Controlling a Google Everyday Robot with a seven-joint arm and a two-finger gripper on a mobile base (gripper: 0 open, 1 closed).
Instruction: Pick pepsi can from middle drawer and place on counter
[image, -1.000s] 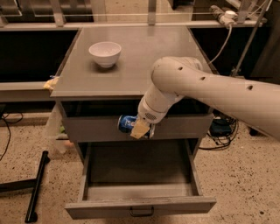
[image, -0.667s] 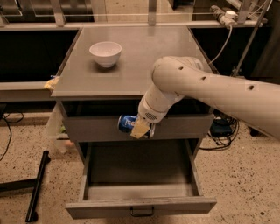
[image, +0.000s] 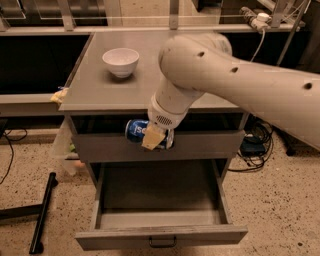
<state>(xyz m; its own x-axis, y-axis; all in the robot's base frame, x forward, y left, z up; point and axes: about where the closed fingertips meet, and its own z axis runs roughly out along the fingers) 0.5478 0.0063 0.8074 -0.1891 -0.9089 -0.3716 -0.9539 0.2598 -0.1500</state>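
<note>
My gripper (image: 156, 137) grasps the pepsi can (image: 137, 130) sideways, above the open middle drawer (image: 161, 236) and below the counter (image: 100, 90) bearing a white bowl (image: 120, 61).

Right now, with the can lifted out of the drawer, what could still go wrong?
The gripper holds the pepsi can sideways, below the counter edge; rising straight up could knock it against the lip. The white bowl sits on the counter, so a careless placement might bump it. The middle drawer stays open beneath.
</note>
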